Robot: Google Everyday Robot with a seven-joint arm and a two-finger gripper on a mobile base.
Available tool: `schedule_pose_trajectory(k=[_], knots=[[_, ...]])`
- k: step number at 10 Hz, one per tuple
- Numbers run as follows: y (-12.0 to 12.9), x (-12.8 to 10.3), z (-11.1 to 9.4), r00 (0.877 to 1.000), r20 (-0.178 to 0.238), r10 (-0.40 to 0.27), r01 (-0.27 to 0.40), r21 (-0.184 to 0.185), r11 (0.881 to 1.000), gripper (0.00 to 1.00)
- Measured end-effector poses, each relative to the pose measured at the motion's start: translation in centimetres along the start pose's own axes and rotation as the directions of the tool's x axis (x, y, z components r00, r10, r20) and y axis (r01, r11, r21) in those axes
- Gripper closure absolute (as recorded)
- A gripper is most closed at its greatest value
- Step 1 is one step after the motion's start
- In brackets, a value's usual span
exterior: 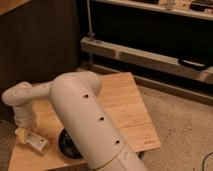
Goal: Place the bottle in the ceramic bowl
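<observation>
The bottle (36, 142) is small and whitish with a pale label. It lies on its side near the front left of the wooden table (125, 110). The gripper (22, 132) points down at the bottle's left end, touching or very close to it. The black ceramic bowl (66, 145) sits just right of the bottle. Only its left edge shows, because my large white arm (90, 125) covers the rest.
A dark cabinet wall stands behind the table at the left. A low metal shelf rail (150, 57) runs along the back right. Speckled floor (185, 130) lies right of the table. The table's front edge is close to the bottle.
</observation>
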Motion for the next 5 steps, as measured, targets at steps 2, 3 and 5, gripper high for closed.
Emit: schedule_pose_trajectory(k=[2, 3, 5], knots=[[0.0, 0.0, -0.2, 1.0, 0.003, -0.004, 0.004, -0.004, 1.0, 1.0], [0.0, 0.1, -0.5, 1.0, 0.012, -0.012, 0.012, -0.021, 1.0, 1.0], [0.0, 0.5, -2.9, 0.999, 0.047, -0.018, 0.021, -0.048, 0.999, 1.0]])
